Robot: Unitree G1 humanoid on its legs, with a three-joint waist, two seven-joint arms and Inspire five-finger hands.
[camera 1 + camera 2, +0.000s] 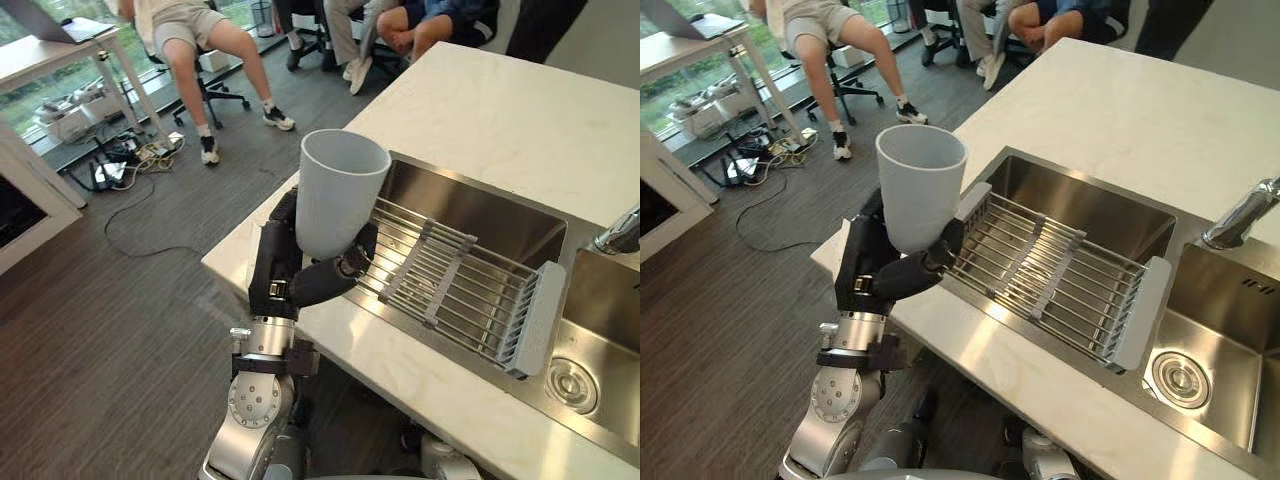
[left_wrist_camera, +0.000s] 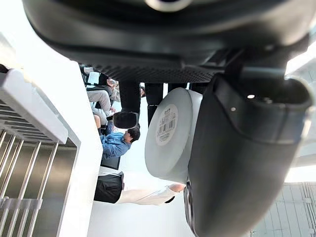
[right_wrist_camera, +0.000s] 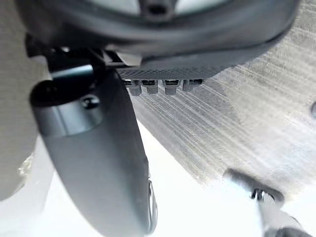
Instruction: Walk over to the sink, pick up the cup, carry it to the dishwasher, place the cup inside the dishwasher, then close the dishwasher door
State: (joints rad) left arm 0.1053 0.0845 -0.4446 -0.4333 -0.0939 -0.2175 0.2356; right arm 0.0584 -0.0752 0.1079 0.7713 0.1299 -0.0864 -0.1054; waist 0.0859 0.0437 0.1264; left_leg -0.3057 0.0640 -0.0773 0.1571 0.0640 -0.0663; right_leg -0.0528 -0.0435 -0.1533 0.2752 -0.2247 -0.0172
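your left hand [image 1: 290,270] is grasping the cup [image 1: 338,195], dark fingers and thumb curled round its lower half. the cup is pale grey-white, plain and tapered, upright with its open mouth facing up. you hold it raised over the outer edge of the white marble-look desk [image 1: 500,110], near that desk's corner and close to one end of the sink [image 1: 470,215]. from the left wrist, the cup's round base [image 2: 170,133] faces the camera and carries a small printed label.

the steel sink is set into the desk and has two basins. a wire drying rack [image 1: 450,280] with pale end bars lies across the larger basin. the other basin shows a round drain [image 1: 572,382]. a chrome tap [image 1: 622,232] rises at the desk's far side.

your right hand [image 3: 98,158] appears from its own wrist camera, hanging over grey wood-grain floor [image 3: 247,98]; it is fully open, and nothing is seen in it.

beyond the desk, several people [image 1: 190,40] sit on office chairs on the dark plank floor.
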